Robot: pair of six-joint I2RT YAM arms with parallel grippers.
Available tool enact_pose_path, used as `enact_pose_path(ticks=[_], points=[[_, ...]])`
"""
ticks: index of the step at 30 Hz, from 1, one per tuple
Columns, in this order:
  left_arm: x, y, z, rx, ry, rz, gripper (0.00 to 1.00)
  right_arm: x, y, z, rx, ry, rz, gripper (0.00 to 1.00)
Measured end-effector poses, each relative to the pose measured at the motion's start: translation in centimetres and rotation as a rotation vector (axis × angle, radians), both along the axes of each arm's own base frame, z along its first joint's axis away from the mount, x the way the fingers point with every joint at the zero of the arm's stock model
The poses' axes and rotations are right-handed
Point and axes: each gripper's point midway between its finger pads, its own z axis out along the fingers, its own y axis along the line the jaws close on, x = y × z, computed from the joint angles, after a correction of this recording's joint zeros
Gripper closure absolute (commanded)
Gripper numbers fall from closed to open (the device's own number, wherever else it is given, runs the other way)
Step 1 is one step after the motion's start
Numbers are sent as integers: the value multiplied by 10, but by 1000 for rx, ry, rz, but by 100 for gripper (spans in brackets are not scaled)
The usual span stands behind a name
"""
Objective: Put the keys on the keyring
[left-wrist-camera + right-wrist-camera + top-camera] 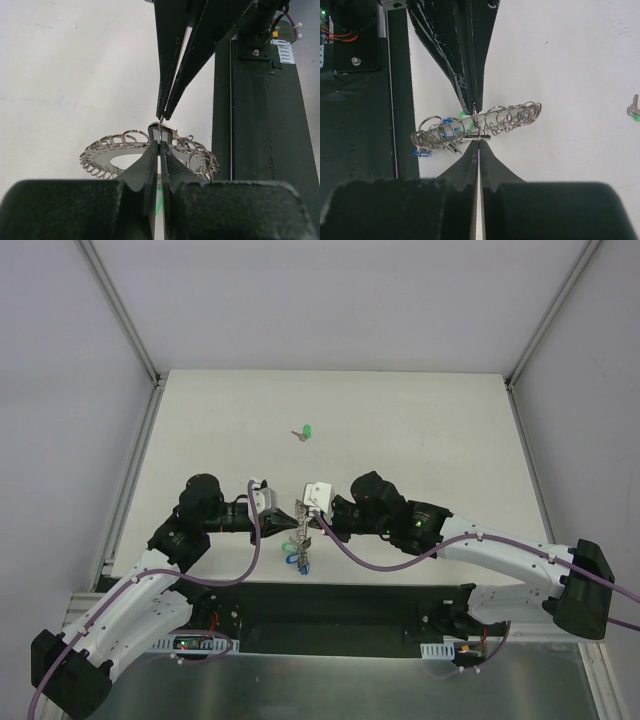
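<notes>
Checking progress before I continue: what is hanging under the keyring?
Blue and green keys hang under the keyring; which loops hold them is hidden by overlapping wire.

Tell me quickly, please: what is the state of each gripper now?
Left gripper: closed, pinching the keyring at its rim.
Right gripper: closed, also pinching the keyring.

Bright, even light with faint soft shadows; both wrist views blur and darken in the near foreground.
</notes>
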Motion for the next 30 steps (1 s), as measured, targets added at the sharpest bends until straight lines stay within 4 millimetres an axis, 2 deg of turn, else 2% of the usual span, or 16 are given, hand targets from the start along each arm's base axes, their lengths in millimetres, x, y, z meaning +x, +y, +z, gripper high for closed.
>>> enact_pose_path(ticks=[30], points=[[0,0,0,-5,24,-4,100,0,-1,3,6,-5,-3,99]])
